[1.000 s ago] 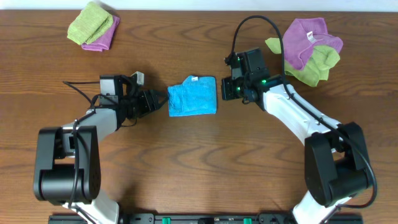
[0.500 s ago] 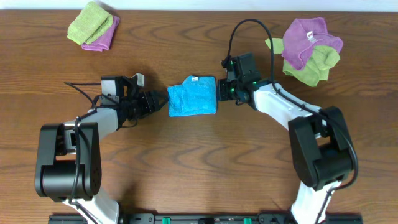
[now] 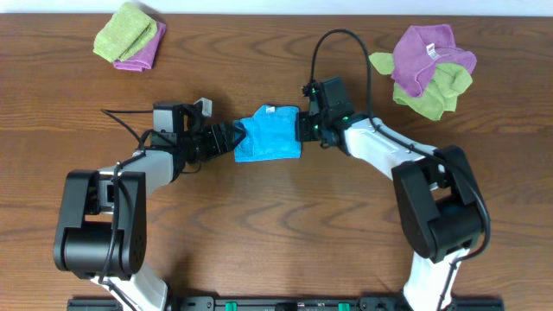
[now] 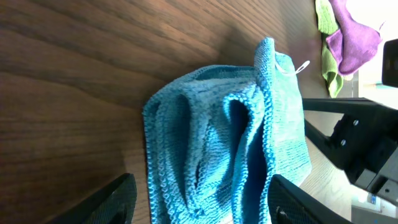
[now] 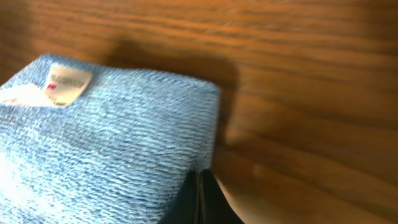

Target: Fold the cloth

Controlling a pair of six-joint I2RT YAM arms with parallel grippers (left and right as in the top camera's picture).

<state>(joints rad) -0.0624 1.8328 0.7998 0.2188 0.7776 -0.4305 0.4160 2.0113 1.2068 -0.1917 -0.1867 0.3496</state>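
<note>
Tabletop [image 3: 276, 233] of dark brown wood fills the overhead view, and both arms reach in over it from the near edge. The left arm [image 3: 155, 160] and the right arm [image 3: 380, 147] bend toward each other and meet at the middle of the table.

At the far right corner lies a loose heap [image 3: 432, 69] of a purple cloth draped over a lime-green one. At the far left corner sits a smaller, neater stack [image 3: 130, 34], lime-green on top of purple. Both are well apart from the arms' tips.

Between the two grippers lies the blue cloth [image 3: 270, 134], folded into a small, roughly square pad at the table's centre. In the left wrist view its near edge shows several bunched, looping layers rather than a flat fold.

The left gripper [image 3: 232, 138] is at the cloth's left edge with its jaws spread wide; the two fingers [image 4: 118, 199] stand on either side of the bunched layers without pinching them. The right gripper [image 3: 300, 130] is at the cloth's right edge, its fingers [image 5: 200, 199] pressed together into one dark point just beside a corner of the pad.

A small white tag [image 5: 65, 81] lies flat on the cloth's top face near its far edge.
</note>
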